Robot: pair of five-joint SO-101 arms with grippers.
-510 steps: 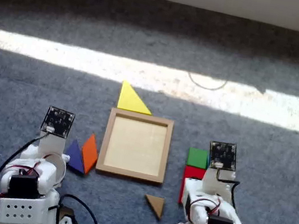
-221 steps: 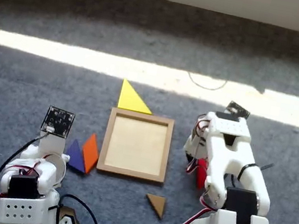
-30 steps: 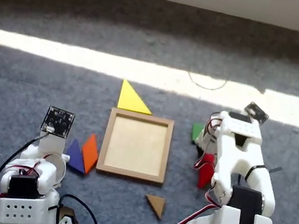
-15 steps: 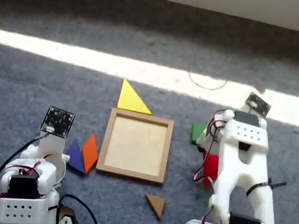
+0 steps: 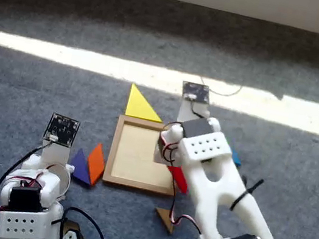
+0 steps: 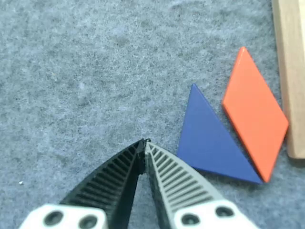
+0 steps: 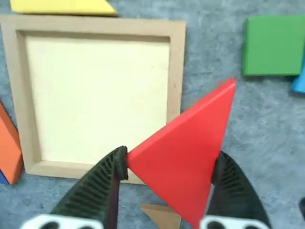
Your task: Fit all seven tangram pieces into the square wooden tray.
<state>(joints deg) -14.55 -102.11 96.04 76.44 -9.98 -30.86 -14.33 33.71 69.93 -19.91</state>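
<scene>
The square wooden tray [image 5: 115, 149] lies empty at the middle. My right gripper [image 7: 170, 160] is shut on the red triangle [image 7: 188, 152], which hangs over the tray's right rim [image 7: 177, 71] and near corner; in the high view the red triangle [image 5: 178, 176] shows under the arm. On the carpet lie a yellow triangle [image 5: 140, 105], a green square [image 7: 273, 45], a pale blue piece [image 5: 235, 157] and a brown triangle [image 5: 165, 218]. My left gripper [image 6: 143, 143] is shut and empty, just short of the blue triangle [image 6: 207, 143] and orange parallelogram [image 6: 255, 114].
Grey carpet covers the floor, with a bright sunlit band [image 5: 47, 53] behind the tray. A thin cable loop [image 5: 220, 90] lies in that band. The left arm [image 5: 33, 187] sits folded at the near left.
My right arm has swung left from beside the green square to the tray's right edge, carrying the red triangle. The left arm has not moved.
</scene>
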